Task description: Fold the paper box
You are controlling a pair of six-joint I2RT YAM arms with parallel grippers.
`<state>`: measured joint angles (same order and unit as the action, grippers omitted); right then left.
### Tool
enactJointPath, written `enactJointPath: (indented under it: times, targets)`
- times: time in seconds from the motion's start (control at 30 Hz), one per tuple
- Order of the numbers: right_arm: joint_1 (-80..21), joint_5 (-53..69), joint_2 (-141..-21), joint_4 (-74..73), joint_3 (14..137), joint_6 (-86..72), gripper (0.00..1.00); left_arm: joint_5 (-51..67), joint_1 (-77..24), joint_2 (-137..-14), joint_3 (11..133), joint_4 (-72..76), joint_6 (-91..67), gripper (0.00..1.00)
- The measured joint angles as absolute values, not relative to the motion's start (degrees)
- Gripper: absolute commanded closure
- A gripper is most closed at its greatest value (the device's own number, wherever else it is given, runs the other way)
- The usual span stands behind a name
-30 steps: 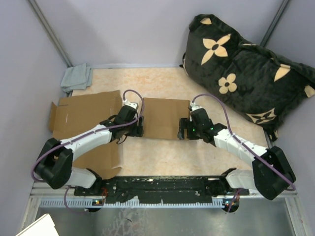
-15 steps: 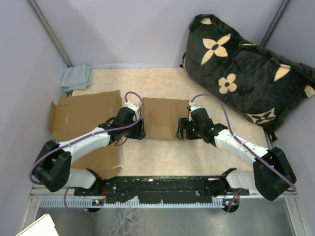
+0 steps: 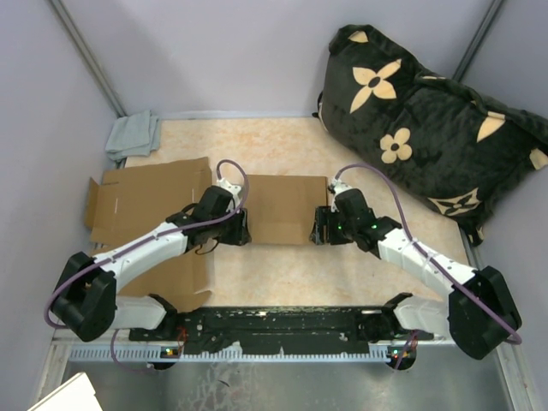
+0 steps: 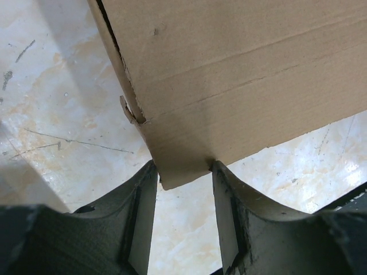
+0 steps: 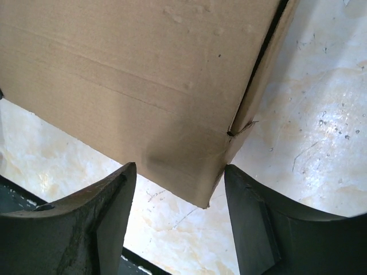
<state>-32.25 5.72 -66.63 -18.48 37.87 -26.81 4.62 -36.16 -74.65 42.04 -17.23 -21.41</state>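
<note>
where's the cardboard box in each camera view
top external: cardboard box mid-table, between left gripper and right gripper.
left wrist: fills the upper right, a corner reaching down between the fingers.
right wrist: fills the upper left, a corner reaching down between the fingers.
shared landmark: the marbled beige table top under the box.

Robot lab cell: plain grey walls (image 3: 223, 51), metal frame posts (image 3: 86, 56), mounting rail (image 3: 274, 325).

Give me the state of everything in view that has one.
paper box: erected, side walls standing, lid down.
left gripper: jaws astride the box's near-left corner; grip unclear.
right gripper: jaws astride its near-right corner; grip unclear.
cardboard sheet: unfolded, lying flat.
cloth: folded, far-left corner.
cushion: slumped at far right.
</note>
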Motion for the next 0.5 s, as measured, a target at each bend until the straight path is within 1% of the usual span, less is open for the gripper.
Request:
enactJointPath:
  times: [0.5]
  targets:
    - [-32.25, 6.04, -66.35, -25.36, 41.41, -28.27, 0.37, 5.63, -36.23, -74.04, 44.58, -22.44, -22.22, 0.51]
